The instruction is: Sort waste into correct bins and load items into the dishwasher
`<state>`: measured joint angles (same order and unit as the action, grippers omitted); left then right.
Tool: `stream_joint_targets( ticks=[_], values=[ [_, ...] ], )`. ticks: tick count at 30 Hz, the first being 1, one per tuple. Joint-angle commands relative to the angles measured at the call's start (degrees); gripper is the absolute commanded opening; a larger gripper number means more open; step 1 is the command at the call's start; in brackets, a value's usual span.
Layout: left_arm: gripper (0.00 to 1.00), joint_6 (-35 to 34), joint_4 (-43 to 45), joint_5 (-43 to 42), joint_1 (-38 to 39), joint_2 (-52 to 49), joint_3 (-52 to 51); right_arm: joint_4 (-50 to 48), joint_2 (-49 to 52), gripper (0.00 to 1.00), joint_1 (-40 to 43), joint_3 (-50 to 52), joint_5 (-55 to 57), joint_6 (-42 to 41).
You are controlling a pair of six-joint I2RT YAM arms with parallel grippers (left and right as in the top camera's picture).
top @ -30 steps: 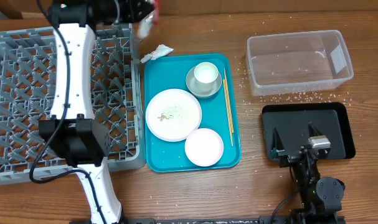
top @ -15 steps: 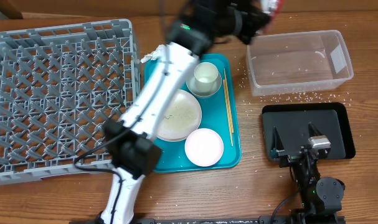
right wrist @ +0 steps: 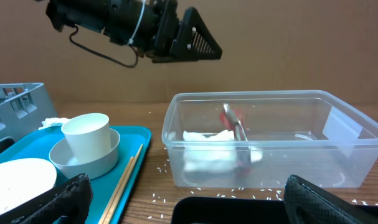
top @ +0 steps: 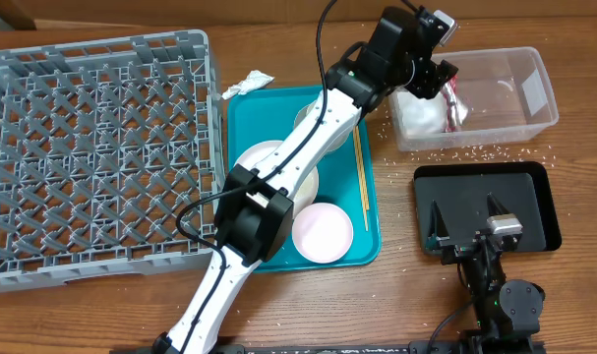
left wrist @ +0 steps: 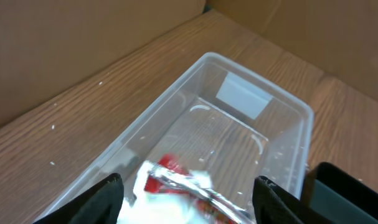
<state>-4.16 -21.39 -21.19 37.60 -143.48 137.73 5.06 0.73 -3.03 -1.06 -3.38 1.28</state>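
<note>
Jaws of the left gripper (left wrist: pixel 190 198) hang spread and empty over the clear tub (top: pixel 549 98), the red wrapper (left wrist: pixel 167 167) still falling into it straight below them, while the right gripper (top: pixel 465 221) waits open above the black tray (top: pixel 534 197).

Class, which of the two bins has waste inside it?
The clear tub, holding a white napkin, with the red wrapper still falling in; the black tray shows none.

3 cameras: 1 above, 2 on wrists.
The overhead view looks straight down on the table (top: pixel 82 315). The left wrist view hangs close over the clear tub (left wrist: pixel 226 143), facing into it; the right wrist view sits low, looking sideways at that same tub and the teal tray (right wrist: pixel 136 132).
</note>
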Motion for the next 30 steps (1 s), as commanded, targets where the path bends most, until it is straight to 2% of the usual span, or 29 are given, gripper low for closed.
stream_joint_targets(
  ticks=[1,3,5,11,14,19,23,30],
  values=[
    [0.70,0.3,-1.4,-2.4,-0.9,4.3,0.8,-0.4,-0.6,1.00,0.3,0.6,0.7,0.1],
    [0.70,1.0,-3.3,-1.0,-1.8,6.2,0.8,-0.4,-0.6,1.00,0.3,0.6,0.7,0.1],
    [0.73,3.0,-6.4,4.1,-3.2,8.5,0.8,-0.4,-0.6,1.00,0.3,0.6,0.7,0.1],
    [0.80,7.9,-16.9,30.1,-11.5,12.0,0.8,-0.4,-0.6,1.00,0.3,0.6,0.7,0.1],
    [0.82,8.4,-21.9,29.6,-16.5,11.3,0.7,-0.4,-0.6,1.00,0.3,0.6,0.7,0.1],
    [0.78,9.2,-27.8,24.1,-22.1,8.5,0.7,-0.4,-0.6,1.00,0.3,0.6,0.7,0.1],
    [0.75,19.0,-31.5,24.3,-24.3,5.2,0.7,-0.4,-0.6,1.00,0.3,0.6,0.7,0.1],
    [0.78,29.7,-38.8,24.7,-25.2,1.5,0.7,-0.4,-0.6,1.00,0.3,0.6,0.7,0.1]
  ],
)
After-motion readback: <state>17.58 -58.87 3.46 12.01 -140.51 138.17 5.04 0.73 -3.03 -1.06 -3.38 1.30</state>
